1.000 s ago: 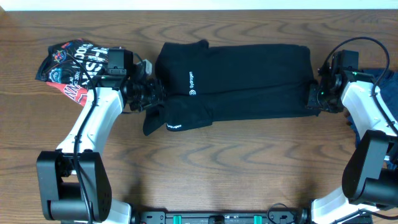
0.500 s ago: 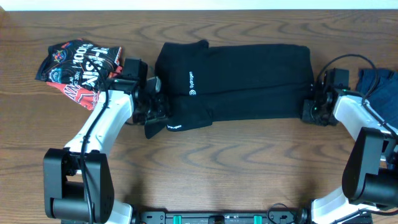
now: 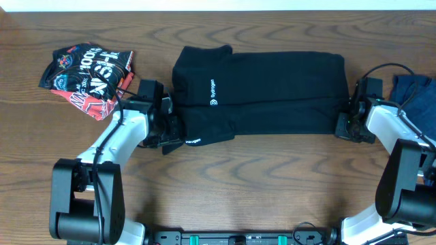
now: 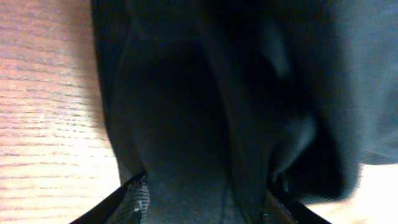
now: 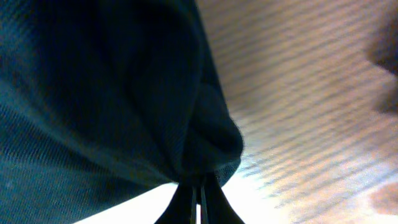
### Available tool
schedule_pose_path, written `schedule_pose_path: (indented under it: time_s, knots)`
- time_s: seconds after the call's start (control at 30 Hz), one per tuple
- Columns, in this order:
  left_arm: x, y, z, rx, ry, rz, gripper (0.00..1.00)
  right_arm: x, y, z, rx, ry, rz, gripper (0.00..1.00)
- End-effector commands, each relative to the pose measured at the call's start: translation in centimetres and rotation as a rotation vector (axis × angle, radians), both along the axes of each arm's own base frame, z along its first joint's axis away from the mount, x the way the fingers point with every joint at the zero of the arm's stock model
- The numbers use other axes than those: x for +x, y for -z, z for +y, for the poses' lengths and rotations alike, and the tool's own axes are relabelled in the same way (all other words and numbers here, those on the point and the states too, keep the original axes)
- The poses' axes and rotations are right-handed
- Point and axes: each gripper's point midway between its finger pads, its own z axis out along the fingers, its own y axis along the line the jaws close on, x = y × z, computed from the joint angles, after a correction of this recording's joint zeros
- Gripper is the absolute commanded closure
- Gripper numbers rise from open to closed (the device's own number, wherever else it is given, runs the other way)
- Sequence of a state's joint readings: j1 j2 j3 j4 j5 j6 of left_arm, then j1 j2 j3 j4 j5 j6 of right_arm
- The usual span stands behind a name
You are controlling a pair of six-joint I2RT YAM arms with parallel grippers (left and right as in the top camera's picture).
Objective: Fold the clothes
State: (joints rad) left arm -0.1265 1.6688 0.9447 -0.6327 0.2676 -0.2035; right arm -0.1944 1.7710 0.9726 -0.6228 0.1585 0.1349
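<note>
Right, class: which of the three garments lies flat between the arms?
The black shirt in the middle; the red-black printed garment and the dark blue garment lie off to the sides.

Open wood along the near side of the table (image 3: 238, 190), between the left arm (image 3: 112, 139) and right arm (image 3: 392, 122). Middle blocked by the black shirt (image 3: 272, 92), left gripper (image 3: 176, 128) at its left edge, right gripper (image 3: 343, 124) at its right edge. Far left blocked by the red-black printed garment (image 3: 85, 75), thin strip of wood between it and the shirt. Dark blue garment (image 3: 415, 92) at the right edge, beside that arm.
</note>
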Motion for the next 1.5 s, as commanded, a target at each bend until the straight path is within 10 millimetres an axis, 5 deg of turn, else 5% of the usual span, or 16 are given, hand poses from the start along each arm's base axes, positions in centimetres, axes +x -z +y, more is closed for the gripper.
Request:
schedule_pose_path:
  time_s: [0.0, 0.1, 0.2, 0.6, 0.67, 0.8, 0.93, 1.07, 1.23, 1.33, 1.47]
  knots:
    - [-0.6, 1.3, 1.6, 0.089, 0.006, 0.009, 0.56, -0.8, 0.0, -1.4, -0.047, 0.057, 0.017, 0.99]
    - [-0.5, 1.6, 3.1, 0.176, -0.005, -0.001, 0.93, -0.9, 0.0, -1.5, -0.050, 0.058, 0.021, 0.99]
    - [-0.5, 1.6, 5.0, 0.280, -0.048, -0.004, 0.94, -1.5, -0.2, -2.5, -0.099, 0.071, 0.043, 0.99]
    - [-2.1, 1.5, 6.3, 0.342, -0.125, 0.064, 0.94, -2.3, -0.2, -2.6, -0.100, 0.075, 0.076, 0.99]
    - [-1.4, 0.9, 6.2, 0.338, -0.129, 0.042, 0.87, -2.3, -0.1, -2.5, -0.096, 0.075, 0.074, 0.99]
    - [0.5, -1.2, 5.9, 0.323, -0.142, -0.035, 0.57, -2.2, -0.1, -2.3, -0.082, 0.072, 0.072, 0.99]
    - [1.6, -4.1, 5.8, 0.304, -0.156, -0.123, 0.46, -2.2, -0.1, -2.3, -0.082, 0.073, 0.070, 0.99]
    - [1.5, -7.3, 4.8, 0.232, -0.159, -0.211, 0.44, -2.0, -0.1, -2.3, -0.079, 0.073, 0.065, 0.97]
    - [1.4, -10.5, 1.1, 0.056, -0.095, -0.309, 0.51, -2.0, -0.1, -2.3, -0.079, 0.073, 0.064, 0.95]
    - [1.1, -10.6, -0.5, 0.055, -0.009, -0.327, 0.41, -1.9, 0.0, -2.1, -0.068, 0.071, 0.059, 0.88]
    - [0.6, -9.3, -2.7, 0.052, 0.066, -0.295, 0.40, -1.8, 0.0, -2.0, -0.059, 0.069, 0.053, 0.87]
